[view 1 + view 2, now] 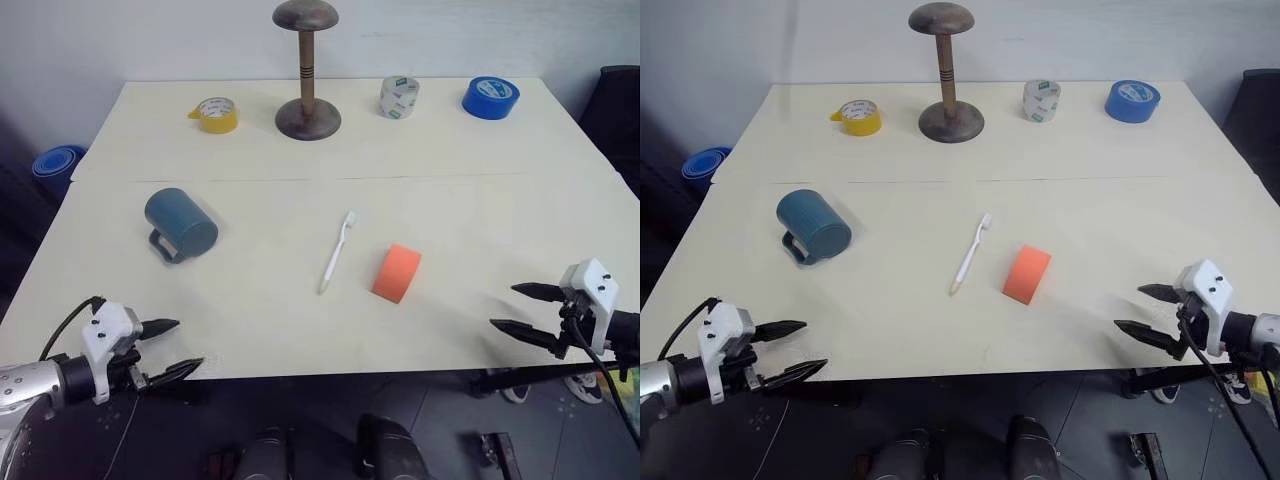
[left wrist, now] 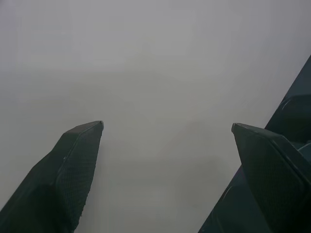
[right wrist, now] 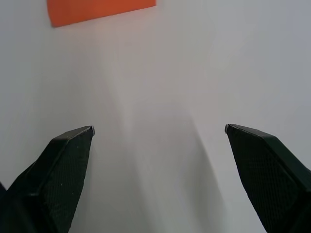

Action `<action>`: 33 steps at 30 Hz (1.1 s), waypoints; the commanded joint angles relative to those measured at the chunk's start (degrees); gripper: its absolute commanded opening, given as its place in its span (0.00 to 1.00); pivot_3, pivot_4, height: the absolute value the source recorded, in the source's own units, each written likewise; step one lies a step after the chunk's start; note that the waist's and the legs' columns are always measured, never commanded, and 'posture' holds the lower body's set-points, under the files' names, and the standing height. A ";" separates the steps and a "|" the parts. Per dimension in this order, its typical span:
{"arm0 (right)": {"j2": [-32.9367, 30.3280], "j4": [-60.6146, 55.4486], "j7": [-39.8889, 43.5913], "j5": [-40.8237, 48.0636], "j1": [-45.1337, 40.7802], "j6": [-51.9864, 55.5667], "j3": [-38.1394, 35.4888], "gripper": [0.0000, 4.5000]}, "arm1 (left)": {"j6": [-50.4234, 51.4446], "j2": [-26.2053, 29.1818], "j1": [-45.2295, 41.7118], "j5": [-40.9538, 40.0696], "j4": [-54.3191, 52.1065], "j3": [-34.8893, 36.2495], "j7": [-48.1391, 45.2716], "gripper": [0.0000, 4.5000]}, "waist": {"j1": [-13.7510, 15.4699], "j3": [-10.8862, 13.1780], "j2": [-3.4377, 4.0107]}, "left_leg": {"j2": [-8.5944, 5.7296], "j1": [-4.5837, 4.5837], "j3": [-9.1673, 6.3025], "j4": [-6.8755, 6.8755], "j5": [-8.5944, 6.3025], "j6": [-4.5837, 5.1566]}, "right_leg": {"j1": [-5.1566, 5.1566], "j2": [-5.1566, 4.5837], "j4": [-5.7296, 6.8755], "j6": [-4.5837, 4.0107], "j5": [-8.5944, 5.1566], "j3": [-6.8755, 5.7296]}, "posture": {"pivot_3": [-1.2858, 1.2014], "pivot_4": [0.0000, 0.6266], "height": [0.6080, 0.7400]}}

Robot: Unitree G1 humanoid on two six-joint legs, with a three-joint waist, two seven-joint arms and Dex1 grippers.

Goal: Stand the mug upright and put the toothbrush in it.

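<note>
The dark teal mug [image 1: 180, 224] lies on its side on the left part of the cream table [image 1: 300, 320], its handle toward the front. A slim white toothbrush [image 1: 338, 251] lies flat near the middle, bristle head pointing away from me. My left gripper [image 1: 183, 345] hovers open at the table's front left edge, well in front of the mug, with nothing between its fingers. At the front right edge my right gripper [image 1: 512, 308] is open and empty too, pointing toward the middle; its fingertips [image 3: 73, 145] frame bare tabletop.
An orange block [image 1: 397, 272] lies just right of the toothbrush. Along the back stand a yellow tape roll [image 1: 217, 114], a wooden stand [image 1: 307, 70], a clear tape roll [image 1: 399, 96] and a blue tape roll [image 1: 490, 97]. A blue object [image 1: 55, 165] sits off the table's left side.
</note>
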 commanded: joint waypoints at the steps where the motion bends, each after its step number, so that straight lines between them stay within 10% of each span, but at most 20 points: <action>1: 4.46 -11.00 -8.45 6.88 2.74 8.82 -5.96 1.00 | 1.27 0.89 -2.16 -2.24 -4.82 -2.63 -0.65 1.00 | 0.23 -0.01 0.00 | 0.01 0.00 -0.02 0.01 -0.01 -0.02 | 0.00 0.01 0.03 0.00 0.00 -0.01 | 0.52 0.24 1.00; 8: 18.81 -38.58 -36.08 21.23 4.52 28.08 -6.47 1.00 | 11.68 3.96 -23.29 -13.19 -5.84 -8.93 -1.35 1.00 | 1.07 -0.04 -0.01 | 0.01 0.01 -0.08 0.09 0.01 -0.11 | -0.02 0.03 0.22 -0.04 -0.01 0.07 | 0.52 0.24 1.00; 14: 31.20 -40.27 -60.81 33.78 -5.62 44.34 -2.94 1.00 | 14.08 3.28 -40.58 -13.78 0.78 -15.43 -2.65 1.00 | 0.80 -0.07 -0.04 | -0.03 0.02 0.00 0.08 0.03 -0.14 | -0.18 0.10 0.48 -0.05 -0.02 0.12 | 0.52 0.24 1.00; 33: 35.05 -22.80 -77.69 40.65 -23.73 54.10 2.90 1.00 | 11.57 2.53 -42.90 -11.56 -1.93 -18.69 -2.76 1.00 | -0.25 -0.08 -0.08 | -0.02 -0.26 0.21 0.01 0.04 -0.17 | -0.72 0.11 0.72 -0.03 -0.01 0.27 | 0.52 0.24 1.00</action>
